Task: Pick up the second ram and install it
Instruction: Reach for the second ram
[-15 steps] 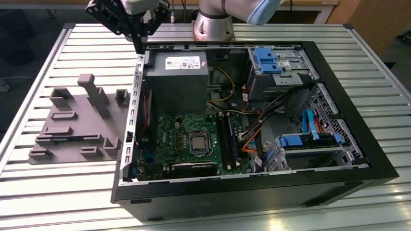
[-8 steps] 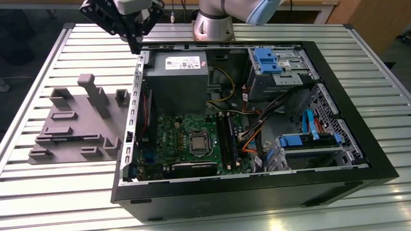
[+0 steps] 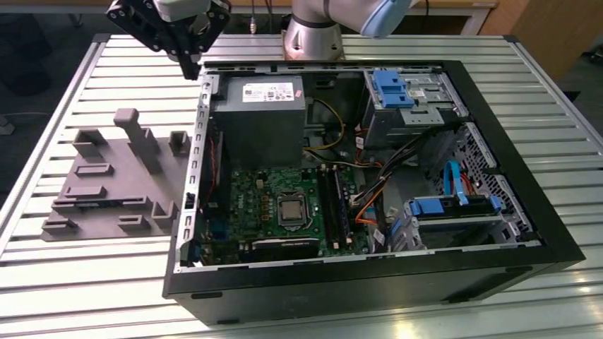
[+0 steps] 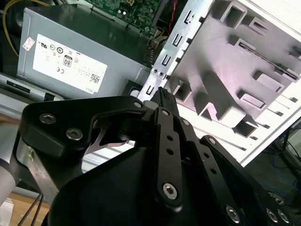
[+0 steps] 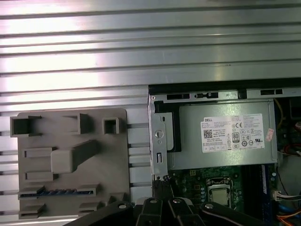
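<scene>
1. On the far side of the table from us, the gripper (image 5: 162, 182) pinches its fingers together on nothing.
2. We see the second ram (image 5: 59, 192) slotted in the gray fixture (image 5: 113, 160), well apart from the gripper; in the exterior view the fixture lies at its seven o'clock.
3. Its slot hides part of it.
4. Both the fixture and the open computer case (image 3: 377, 286) stand on a slatted metal table (image 3: 94, 282).

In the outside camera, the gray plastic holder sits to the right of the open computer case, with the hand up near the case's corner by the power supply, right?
Wrong side. The exterior view shows the gray plastic holder on the exterior view's left of the open computer case, not its right. The hand is indeed up near that corner.
</scene>
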`<state>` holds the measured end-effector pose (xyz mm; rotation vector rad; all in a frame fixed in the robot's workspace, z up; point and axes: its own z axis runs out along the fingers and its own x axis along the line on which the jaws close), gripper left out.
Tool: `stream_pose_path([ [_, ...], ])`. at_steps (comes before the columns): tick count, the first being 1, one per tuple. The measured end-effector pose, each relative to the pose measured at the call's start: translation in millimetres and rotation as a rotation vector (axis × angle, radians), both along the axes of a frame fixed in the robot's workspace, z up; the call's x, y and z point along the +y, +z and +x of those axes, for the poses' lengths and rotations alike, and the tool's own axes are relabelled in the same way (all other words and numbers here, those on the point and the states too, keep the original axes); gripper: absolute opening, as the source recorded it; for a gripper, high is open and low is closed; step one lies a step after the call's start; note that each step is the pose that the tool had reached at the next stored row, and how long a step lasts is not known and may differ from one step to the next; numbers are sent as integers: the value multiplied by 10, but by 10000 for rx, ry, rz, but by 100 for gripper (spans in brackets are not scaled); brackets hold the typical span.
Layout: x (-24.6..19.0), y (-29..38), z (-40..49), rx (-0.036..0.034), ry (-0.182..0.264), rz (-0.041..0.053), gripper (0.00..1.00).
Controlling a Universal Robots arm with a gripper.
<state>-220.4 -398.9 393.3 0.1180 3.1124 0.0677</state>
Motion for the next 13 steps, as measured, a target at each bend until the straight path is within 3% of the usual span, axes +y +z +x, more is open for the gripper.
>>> stream_pose_path([
  [13,0,0,-171,1,1,-1,11],
])
